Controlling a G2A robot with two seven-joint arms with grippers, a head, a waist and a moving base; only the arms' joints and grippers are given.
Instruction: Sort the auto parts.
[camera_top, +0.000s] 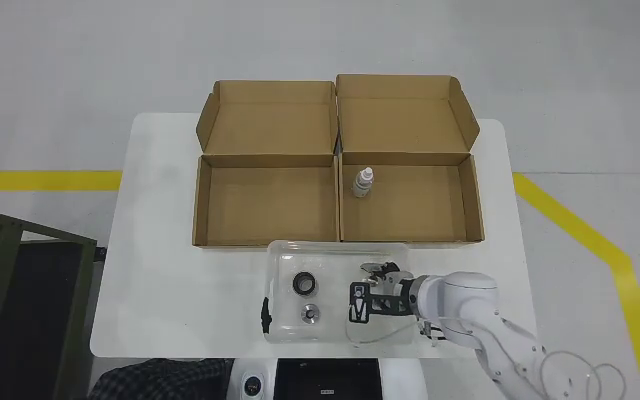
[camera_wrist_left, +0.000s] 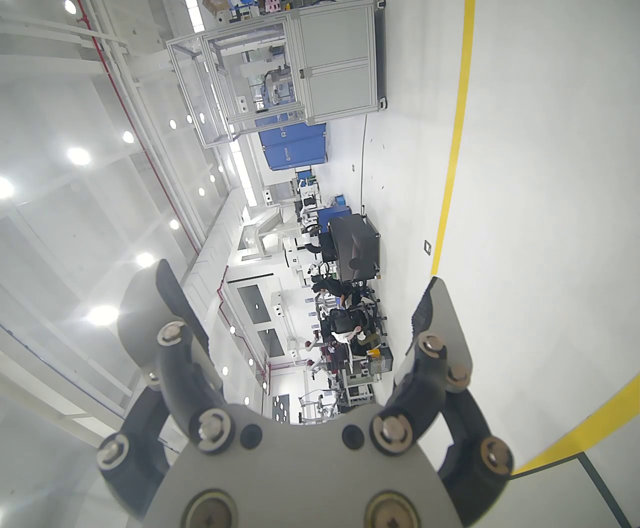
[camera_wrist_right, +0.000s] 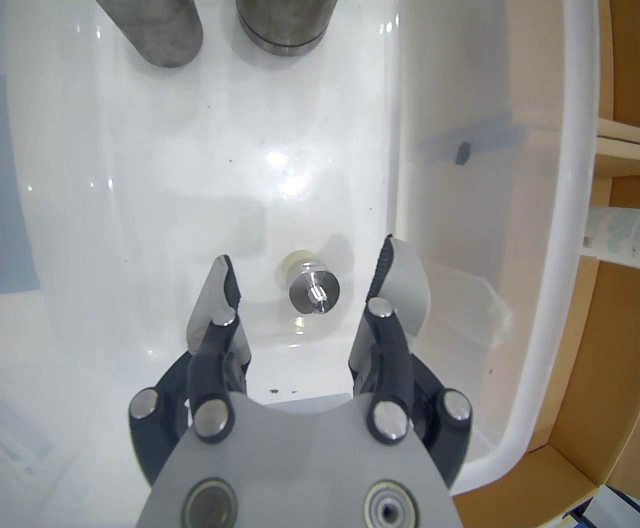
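The bin (camera_top: 340, 250) was glossy translucent white plastic, a shallow tub with rounded corners, sitting on the white table (camera_top: 160, 250) just in front of two brown cardboard boxes. Both boxes lay open side by side, touching, with their lids folded back. The left box (camera_top: 265, 232) had a bare floor. The right box (camera_top: 440, 232) held one pale bottle-shaped part (camera_top: 363, 182) with a narrow neck, standing near the wall it shared with its neighbour.

Down in the bin, the right gripper (camera_wrist_right: 306, 256) hung low with its two fingers (camera_wrist_right: 400, 280) spread wide, their ribbed dark pads facing each other. Between them, touching neither, stood a small stubby metal cylinder (camera_wrist_right: 312, 292). It was bright and machined, with a thin pin on one end and a cream-coloured tip on the other, and it rested on the slick bin floor near the side wall.

Further along the same bin lay a dark ring-shaped part (camera_top: 304, 284) and, near it, a small silvery round piece (camera_top: 312, 315). A little black object (camera_top: 266, 315) sat at the bin's far end by the rim; I couldn't make out what it was.

The left gripper (camera_wrist_left: 300, 280) pointed out into the hall, its fingers parted and nothing between them.
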